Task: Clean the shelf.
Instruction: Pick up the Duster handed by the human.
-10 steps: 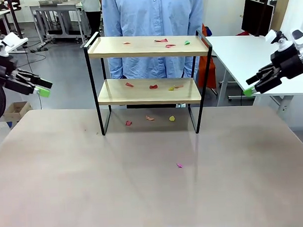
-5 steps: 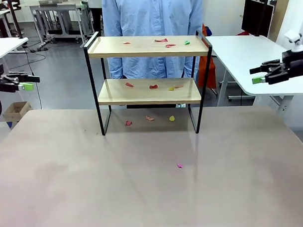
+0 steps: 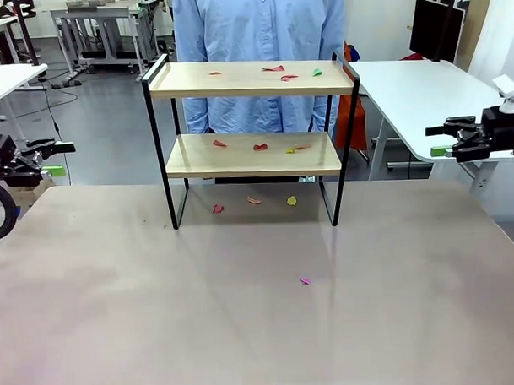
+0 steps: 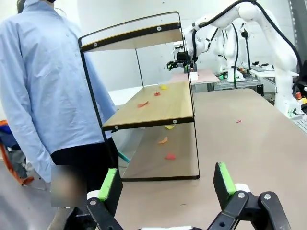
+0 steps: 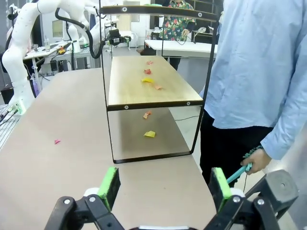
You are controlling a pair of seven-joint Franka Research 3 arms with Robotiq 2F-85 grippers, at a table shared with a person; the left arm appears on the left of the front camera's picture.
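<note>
Your left gripper (image 3: 57, 159) and right gripper (image 3: 441, 140) have drawn back toward the table's (image 3: 118, 332) side edges, fingers apart, empty; shelf (image 3: 188, 158) still littered.

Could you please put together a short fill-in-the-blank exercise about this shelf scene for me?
The small shelf of light wooden boards in a thin black metal frame has ____ boards. The lone small paper scrap on the pale table in front of the shelf is ____. The left end effector and the right end effector both have their jaws ____.
Missing words: two; pink; open.
</note>
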